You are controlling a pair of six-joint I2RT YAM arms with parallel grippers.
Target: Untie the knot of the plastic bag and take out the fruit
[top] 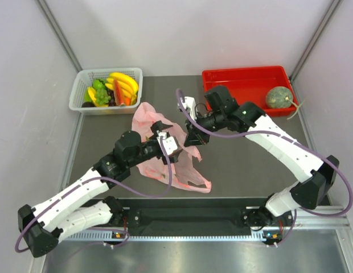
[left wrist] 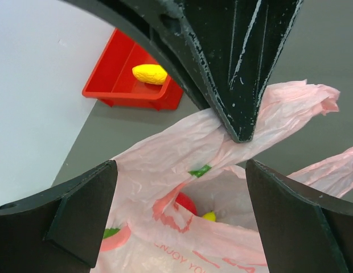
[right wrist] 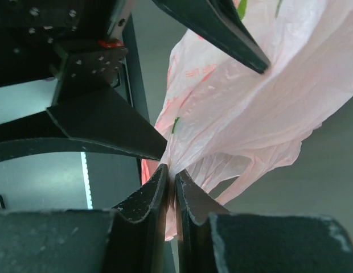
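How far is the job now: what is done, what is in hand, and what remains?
Done: the green melon and a yellow fruit lie in the red tray. In hand: the right gripper pinches the plastic bag; the left gripper hovers open above it. Left: a red fruit and a small yellow one show inside the bag.

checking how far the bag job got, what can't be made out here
knot: in the top view the left arm and right arm cover the neck of the bag, wrist views crop it; tied or not, unclear
fruit in the bag: left wrist view shows only red and yellow bits through the film; count unknown
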